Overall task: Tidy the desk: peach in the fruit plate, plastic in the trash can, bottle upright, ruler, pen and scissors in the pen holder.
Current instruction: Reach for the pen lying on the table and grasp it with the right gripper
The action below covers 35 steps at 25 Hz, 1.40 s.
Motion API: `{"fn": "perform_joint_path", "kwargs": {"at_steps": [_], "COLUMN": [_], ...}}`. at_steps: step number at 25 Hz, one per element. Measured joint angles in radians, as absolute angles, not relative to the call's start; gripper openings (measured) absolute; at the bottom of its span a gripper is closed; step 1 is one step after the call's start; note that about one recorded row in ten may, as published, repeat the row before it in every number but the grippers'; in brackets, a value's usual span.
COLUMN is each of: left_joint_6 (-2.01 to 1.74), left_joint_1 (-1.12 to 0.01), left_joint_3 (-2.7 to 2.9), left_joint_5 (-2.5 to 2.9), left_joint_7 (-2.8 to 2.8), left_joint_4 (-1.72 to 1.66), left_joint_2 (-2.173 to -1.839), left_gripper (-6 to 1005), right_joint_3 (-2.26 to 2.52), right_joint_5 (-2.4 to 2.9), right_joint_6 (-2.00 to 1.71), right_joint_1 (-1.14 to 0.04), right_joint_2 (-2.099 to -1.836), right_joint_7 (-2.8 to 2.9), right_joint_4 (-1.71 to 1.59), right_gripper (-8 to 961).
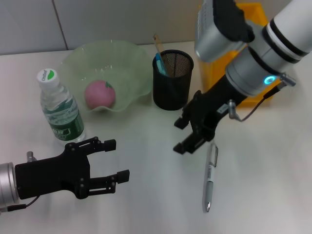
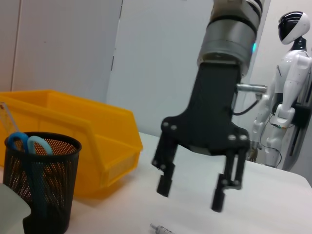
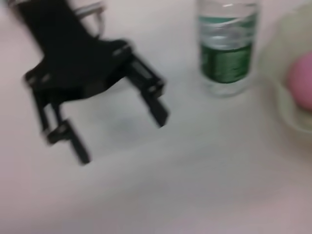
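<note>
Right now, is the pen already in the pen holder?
No. The pen lies flat on the table, below the open right gripper and apart from the pen holder.

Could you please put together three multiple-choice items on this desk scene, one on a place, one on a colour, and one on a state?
1. Where is the peach?
A. in the fruit plate
B. on the table beside the bottle
C. in the pen holder

2. What colour is the pen holder?
A. yellow
B. black
C. green

3. How is the bottle standing?
A. lying on its side
B. upside down
C. upright

Answers: 1 A, the pink fruit sits inside the pale green dish. 2 B, it is a black mesh cup. 3 C, its cap points up beside the plate.
</note>
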State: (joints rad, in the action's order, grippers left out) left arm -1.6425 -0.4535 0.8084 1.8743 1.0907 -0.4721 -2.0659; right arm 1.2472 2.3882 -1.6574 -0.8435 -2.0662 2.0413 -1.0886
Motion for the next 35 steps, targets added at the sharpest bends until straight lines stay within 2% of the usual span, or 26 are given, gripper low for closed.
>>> {"fn": "perform_joint_path", "kwargs": {"at_steps": [19, 35], "left_joint_6": [-1.607, -1.576], "left_joint_1": [-0.433, -0.411], "left_joint_3": [0.809, 0.812], "left_joint_5": [1.881, 1.876], "left_joint_7": [1.114, 1.111], "left_joint_4": [-0.479, -0.471], "left_joint_2": [-2.066, -2.07], "left_gripper": [802, 799], "right_joint_3": [1.465, 1.644], "right_joint_5": [2.478, 2.541], "right_joint_6": [-1.726, -1.74], "right_joint_1": [-0.92, -0.925], "right_joint_2": [-2.077, -2.08], "right_joint_7": [1.635, 1.428], "right_joint_4": [-1.051, -1.081], "right_gripper": [643, 640]}}
